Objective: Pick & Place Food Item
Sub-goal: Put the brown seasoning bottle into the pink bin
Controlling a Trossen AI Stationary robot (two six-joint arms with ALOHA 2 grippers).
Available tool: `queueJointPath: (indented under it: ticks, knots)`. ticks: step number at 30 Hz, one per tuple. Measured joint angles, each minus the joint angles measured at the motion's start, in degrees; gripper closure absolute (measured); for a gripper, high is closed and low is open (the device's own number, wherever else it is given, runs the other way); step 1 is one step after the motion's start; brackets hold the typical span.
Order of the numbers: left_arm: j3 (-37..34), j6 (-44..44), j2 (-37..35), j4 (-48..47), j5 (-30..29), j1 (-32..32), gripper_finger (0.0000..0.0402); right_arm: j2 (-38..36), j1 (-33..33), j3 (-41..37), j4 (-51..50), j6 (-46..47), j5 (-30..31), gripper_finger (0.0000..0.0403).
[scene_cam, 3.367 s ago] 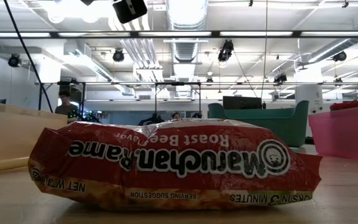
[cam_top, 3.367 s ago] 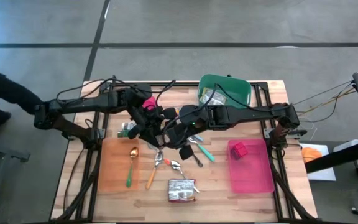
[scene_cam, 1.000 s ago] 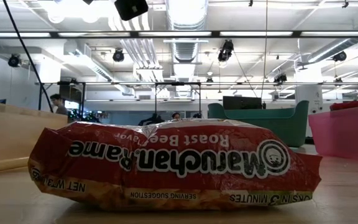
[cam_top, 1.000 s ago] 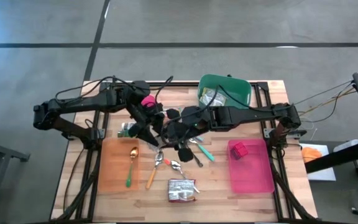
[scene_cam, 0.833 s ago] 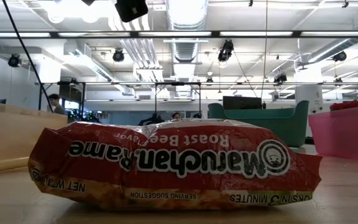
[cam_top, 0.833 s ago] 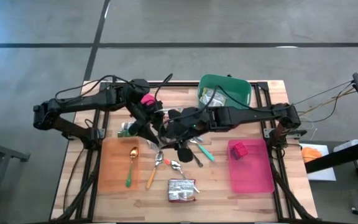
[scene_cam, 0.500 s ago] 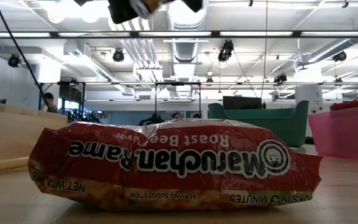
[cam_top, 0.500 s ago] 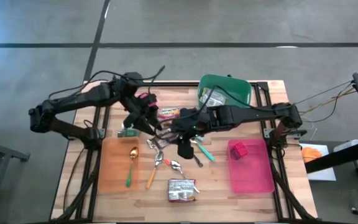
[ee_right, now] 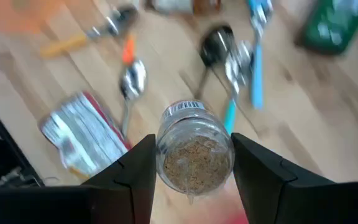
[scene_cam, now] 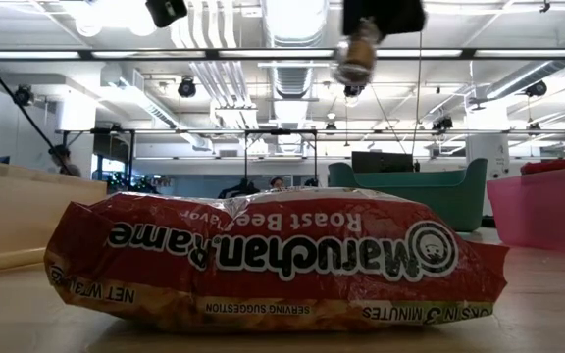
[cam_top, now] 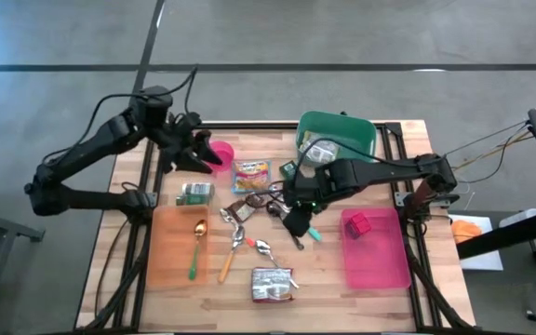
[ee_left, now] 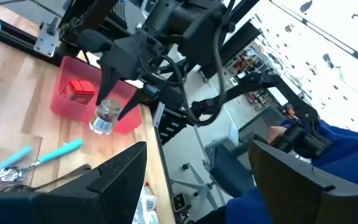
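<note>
A red ramen packet (scene_cam: pixel 273 257) lies on the wooden table (scene_cam: pixel 538 314), filling most of the foreground, its white lettering upside down. Above it, at the top edge, the right gripper (scene_cam: pixel 359 44) hangs with its fingers clamped on a small jar (scene_cam: pixel 352 59) that points downward. Another dark arm part (scene_cam: pixel 166 11) shows at the upper left, and a black cable (scene_cam: pixel 27 74) slants down from the left edge. On the right stand a green bin (scene_cam: pixel 410 195) and, nearer, a pink bin (scene_cam: pixel 547 206). The side of an orange bin rises at left. Behind is a room with ceiling lights, and a person (scene_cam: pixel 59 159) at far left
</note>
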Motion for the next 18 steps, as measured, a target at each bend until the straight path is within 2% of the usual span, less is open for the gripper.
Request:
queueJointPath:
  ticks: [5, 9, 18]
  knots:
    - [0.00, 0.17, -0.60, 0.00, -0.02, 1.10, 0.0119, -2.90, 2.60, -0.01, -5.96, 3.99, 4.25, 0.0236]
    - [0.00, 0.20, -0.58, -0.02, 0.00, 1.13, 0.0119, -6.99, 5.06, -2.01, -11.71, 9.79, 5.26, 0.0236]
    - [0.00, 0.17, -0.55, 0.24, -0.02, 1.13, 0.0119, -20.81, 11.55, -19.13, -12.74, 29.36, 4.54, 0.0236]
